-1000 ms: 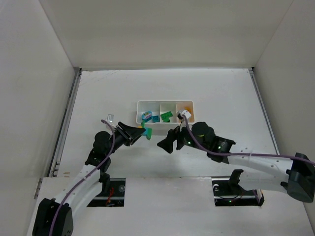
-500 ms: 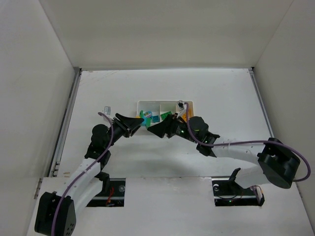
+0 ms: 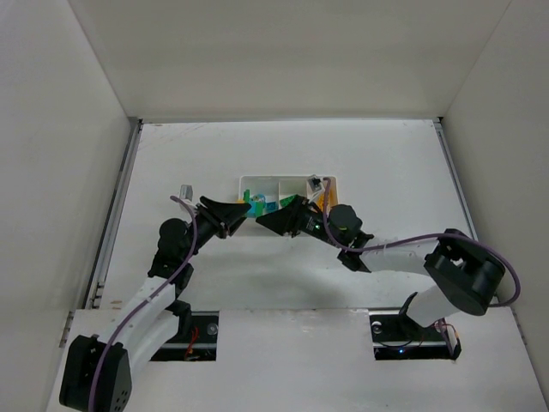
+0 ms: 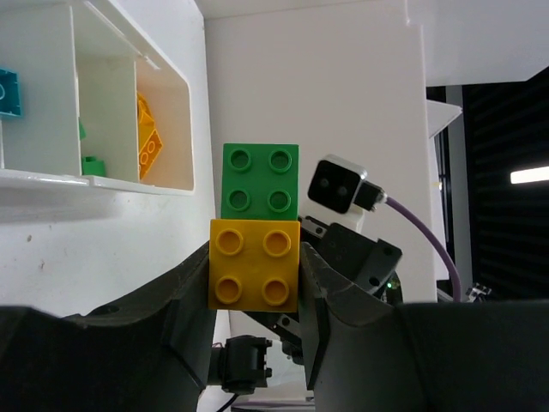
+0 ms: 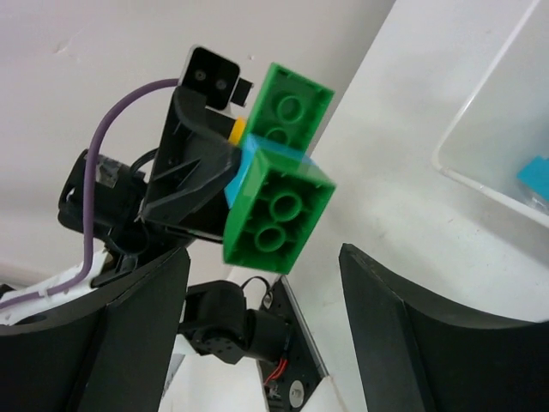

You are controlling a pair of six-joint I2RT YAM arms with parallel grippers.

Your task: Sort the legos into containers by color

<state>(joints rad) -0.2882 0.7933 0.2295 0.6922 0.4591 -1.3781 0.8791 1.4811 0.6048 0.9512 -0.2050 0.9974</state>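
My left gripper (image 4: 255, 275) is shut on a yellow lego (image 4: 254, 263) that has a green lego (image 4: 260, 180) stuck to its far side. In the right wrist view the same clump shows two green legos (image 5: 279, 215) with blue and yellow between them. My right gripper (image 5: 266, 283) is open, its fingers (image 5: 129, 343) standing either side of the lower green lego without touching it. From above, both grippers meet at the clump (image 3: 255, 209), just in front of the white containers tray (image 3: 257, 178). The tray (image 4: 196, 103) holds a teal lego (image 4: 9, 92), a green one (image 4: 93, 165) and yellow-orange ones (image 4: 147, 137), each colour in its own compartment.
The right arm's white wrist camera (image 4: 336, 184) sits close behind the held legos. White walls enclose the table on three sides, and a metal rail (image 3: 116, 215) runs along the left edge. The arms' bases (image 3: 193, 330) stand at the near edge.
Both grippers have moved up toward the tray and closer together. The right gripper has come round the green lego of the left gripper's clump and its jaws have narrowed a little.
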